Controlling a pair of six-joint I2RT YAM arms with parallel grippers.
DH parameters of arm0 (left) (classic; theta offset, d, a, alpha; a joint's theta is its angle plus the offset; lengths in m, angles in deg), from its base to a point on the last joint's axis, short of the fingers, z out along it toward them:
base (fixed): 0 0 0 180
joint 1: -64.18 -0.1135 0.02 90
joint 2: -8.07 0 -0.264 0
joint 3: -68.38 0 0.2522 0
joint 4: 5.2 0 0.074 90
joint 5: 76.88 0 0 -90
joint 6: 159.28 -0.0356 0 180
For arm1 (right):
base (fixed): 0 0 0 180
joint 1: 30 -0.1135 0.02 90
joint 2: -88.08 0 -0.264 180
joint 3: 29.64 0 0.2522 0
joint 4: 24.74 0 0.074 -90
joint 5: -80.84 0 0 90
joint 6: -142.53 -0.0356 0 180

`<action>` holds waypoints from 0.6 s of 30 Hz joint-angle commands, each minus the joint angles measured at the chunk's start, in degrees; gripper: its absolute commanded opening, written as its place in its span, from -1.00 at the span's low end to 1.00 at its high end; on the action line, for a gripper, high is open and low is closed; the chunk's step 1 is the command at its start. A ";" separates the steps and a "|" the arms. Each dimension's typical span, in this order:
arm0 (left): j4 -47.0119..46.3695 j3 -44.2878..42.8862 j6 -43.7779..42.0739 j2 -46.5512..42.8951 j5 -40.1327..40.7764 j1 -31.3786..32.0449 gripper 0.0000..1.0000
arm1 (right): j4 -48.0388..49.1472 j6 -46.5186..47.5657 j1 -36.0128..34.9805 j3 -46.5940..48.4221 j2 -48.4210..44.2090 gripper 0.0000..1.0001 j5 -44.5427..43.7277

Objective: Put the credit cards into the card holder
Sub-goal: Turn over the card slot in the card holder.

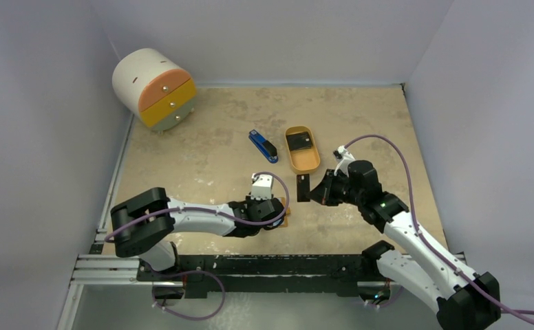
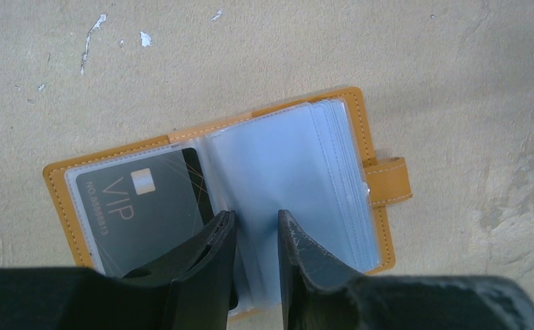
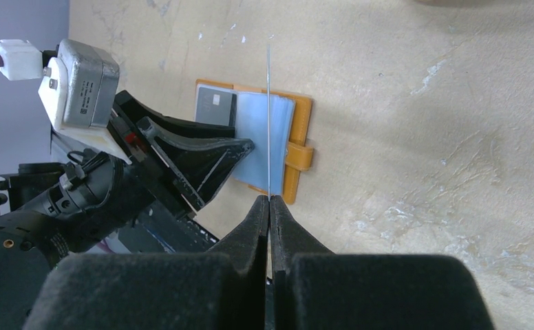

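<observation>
Right wrist view: my right jaws are pinched shut on a credit card (image 3: 268, 124), held edge-on, long axis across the way the jaws point, near the card holder (image 3: 298, 113) lying open on the counter (image 3: 422, 172). My left jaws, part-open, rest on its clear sleeves (image 2: 285, 172), crowding the approach. Farther off, the tray (image 1: 305, 161) holds another card (image 1: 300, 141).

Pale grey walls (image 1: 271, 34) enclose a scuffed, evenly lit beige tabletop (image 1: 202, 151).

Worn tan table (image 1: 202, 137), open orange card holder (image 2: 278, 165), oval orange tray (image 1: 314, 159), blue-black stapler (image 1: 263, 146), round drawer unit (image 1: 153, 88)
</observation>
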 commanded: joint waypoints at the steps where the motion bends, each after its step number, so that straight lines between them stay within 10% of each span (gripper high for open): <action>1: 0.92 2.33 1.17 1.36 -2.69 0.35 -0.52 | 1.37 0.72 -0.07 1.08 -0.51 -1.00 -0.52; 18: -0.89 5.73 3.81 -1.84 -1.15 0.35 -0.84 | 7.89 0.64 -4.75 0.63 5.92 -1.00 10.42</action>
